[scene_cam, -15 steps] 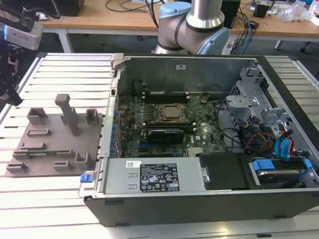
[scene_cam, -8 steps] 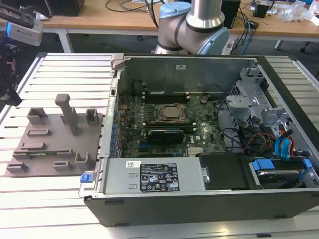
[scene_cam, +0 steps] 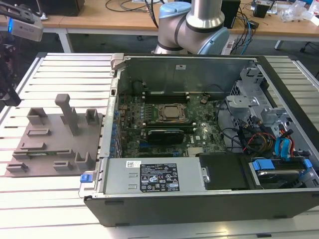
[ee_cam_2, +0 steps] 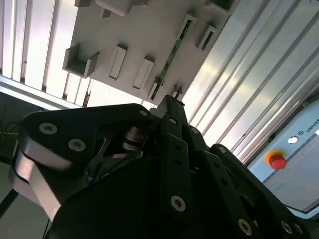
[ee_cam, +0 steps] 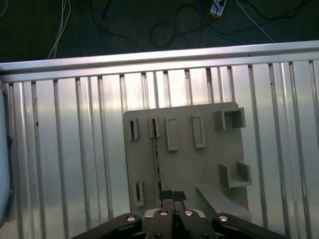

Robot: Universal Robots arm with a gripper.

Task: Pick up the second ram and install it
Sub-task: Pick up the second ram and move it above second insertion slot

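The second ram [ee_cam: 156, 159] is a thin green stick standing on edge in the slots of the grey fixture plate [ee_cam: 209, 159]; in the second wrist view the ram [ee_cam_2: 172, 54] runs between two slot blocks. My gripper [ee_cam: 173, 195] hovers above the plate's edge, close beside one end of the stick and apart from it. Its black fingertips [ee_cam_2: 175, 92] look pressed together with nothing between them. In the exterior view the dark gripper body [scene_cam: 10, 97] hangs at the left edge, above the plate [scene_cam: 55, 144].
The open computer case [scene_cam: 199, 199] lies on the exterior view's right of the plate, with the motherboard and its square CPU socket [scene_cam: 172, 113] exposed. A tall peg [scene_cam: 67, 112] and raised blocks stand on the plate. Ribbed aluminium table [ee_cam: 60, 149] surrounds it.
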